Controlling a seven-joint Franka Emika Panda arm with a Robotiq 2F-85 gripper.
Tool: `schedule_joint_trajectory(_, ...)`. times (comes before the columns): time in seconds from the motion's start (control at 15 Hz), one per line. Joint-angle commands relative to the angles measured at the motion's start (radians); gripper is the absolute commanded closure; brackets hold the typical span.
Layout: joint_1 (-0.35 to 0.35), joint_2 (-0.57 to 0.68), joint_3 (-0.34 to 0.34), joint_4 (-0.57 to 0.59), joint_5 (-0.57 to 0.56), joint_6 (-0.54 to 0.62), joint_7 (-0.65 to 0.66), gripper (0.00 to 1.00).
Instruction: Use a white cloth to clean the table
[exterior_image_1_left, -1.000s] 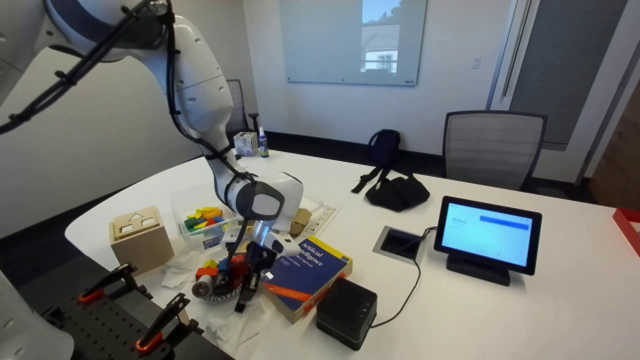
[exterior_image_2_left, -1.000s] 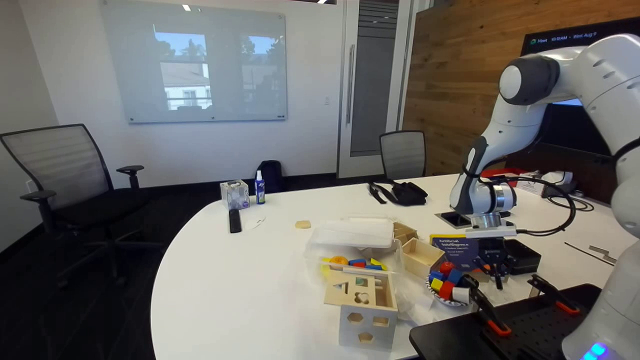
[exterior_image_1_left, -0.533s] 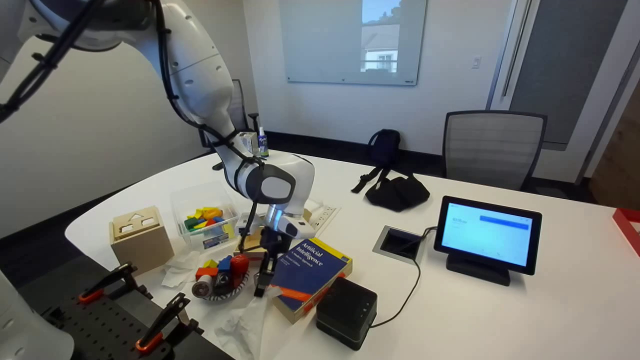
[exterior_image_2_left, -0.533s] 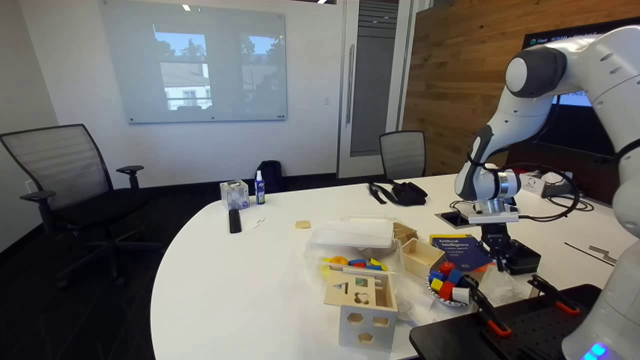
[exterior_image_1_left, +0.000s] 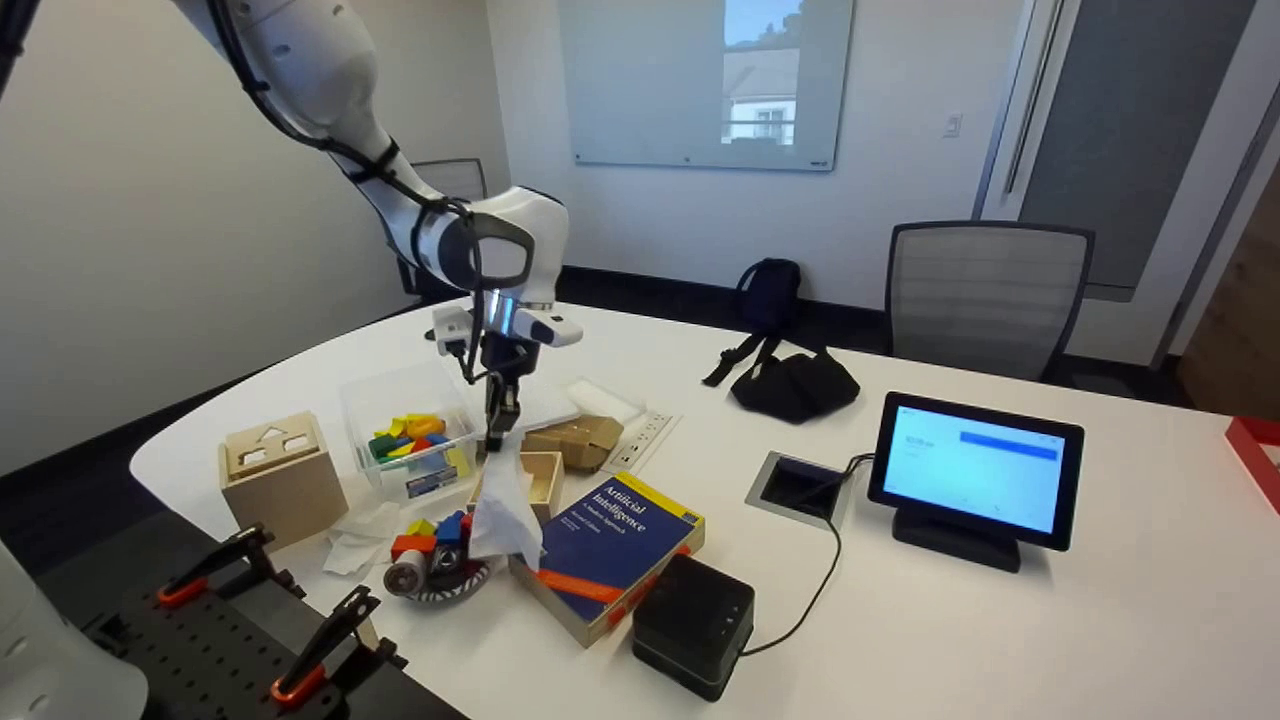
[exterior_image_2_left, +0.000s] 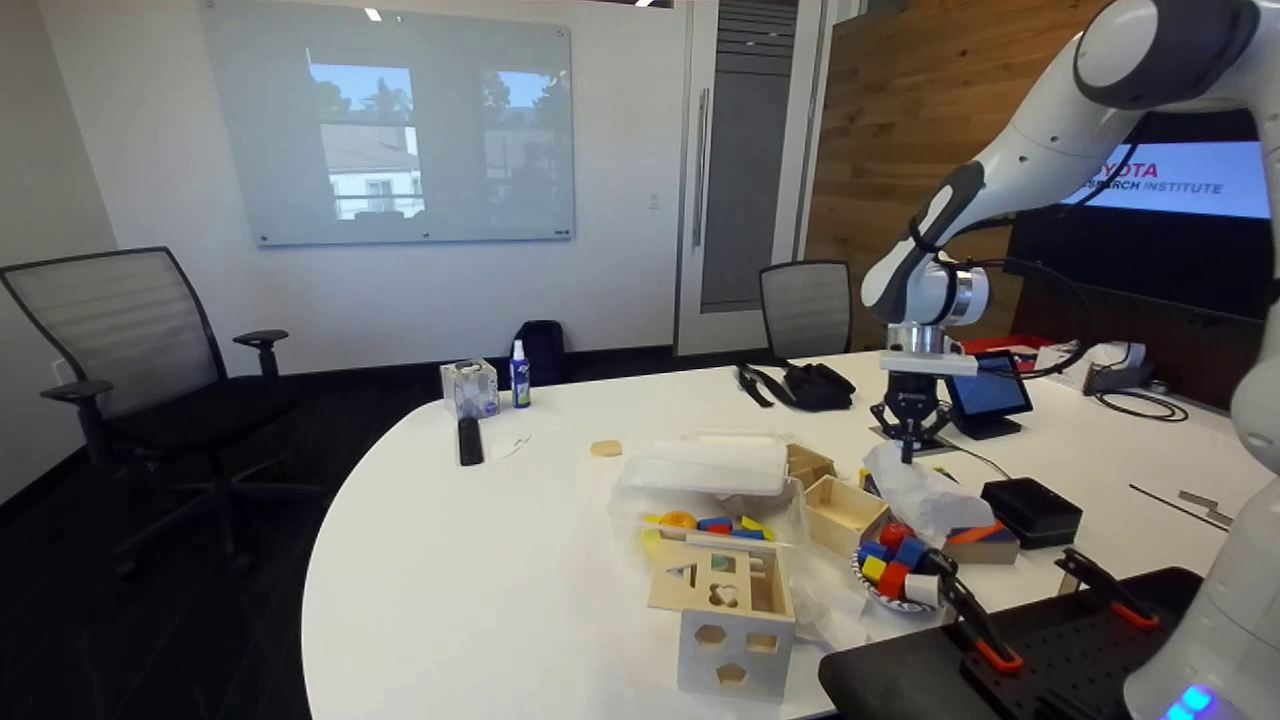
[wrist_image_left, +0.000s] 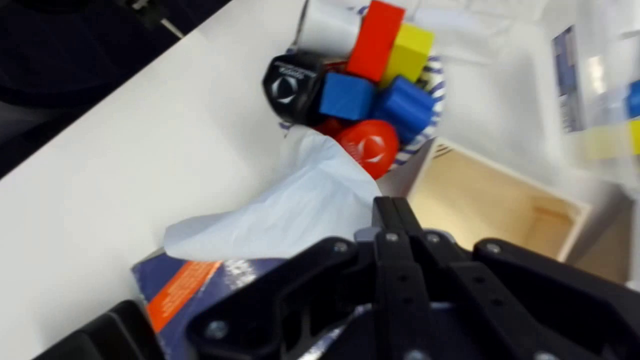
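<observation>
The white cloth (exterior_image_1_left: 505, 515) hangs from my gripper (exterior_image_1_left: 497, 440), thin and crumpled, in front of the open wooden box and beside the bowl of blocks. In an exterior view the cloth (exterior_image_2_left: 925, 495) covers part of the book. In the wrist view the cloth (wrist_image_left: 295, 205) spreads to the left of the fingertips (wrist_image_left: 392, 200), which are closed together at its edge. The gripper (exterior_image_2_left: 907, 455) points down, well above the table. The white table (exterior_image_1_left: 950, 640) fills the lower part of both exterior views.
A bowl of blocks (exterior_image_1_left: 455, 593), a blue book (exterior_image_1_left: 620, 545), an open wooden box (exterior_image_1_left: 545, 485), a clear bin (exterior_image_1_left: 400, 480) and a shape-sorter box (exterior_image_1_left: 290, 490) crowd the near side. A black box (exterior_image_1_left: 693, 625) and a screen (exterior_image_1_left: 975, 480) stand beyond the book. Another crumpled white piece (exterior_image_1_left: 360, 540) lies by the sorter.
The gripper was low beside the bowl at the cloth lying on the table. It has risen and moved away from its base, lifting the cloth off the table.
</observation>
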Motion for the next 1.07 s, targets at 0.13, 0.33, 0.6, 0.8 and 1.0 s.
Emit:
schedule_joint_trajectory(0.13, -0.019, -0.171, 0.146, -0.082, 0.187, -0.065, -0.243, 1.00)
schedule_joint_trajectory(0.33, -0.024, -0.186, 0.181, -0.104, 0.284, -0.157, -0.396, 1.00)
schedule_joint_trajectory(0.6, -0.025, -0.183, 0.177, -0.167, 0.338, -0.246, -0.519, 1.00)
schedule_joint_trajectory(0.8, -0.032, -0.170, 0.177, -0.216, 0.372, -0.239, -0.614, 1.00)
schedule_joint_trajectory(1.0, -0.039, -0.123, 0.180, -0.229, 0.387, -0.223, -0.725, 1.00)
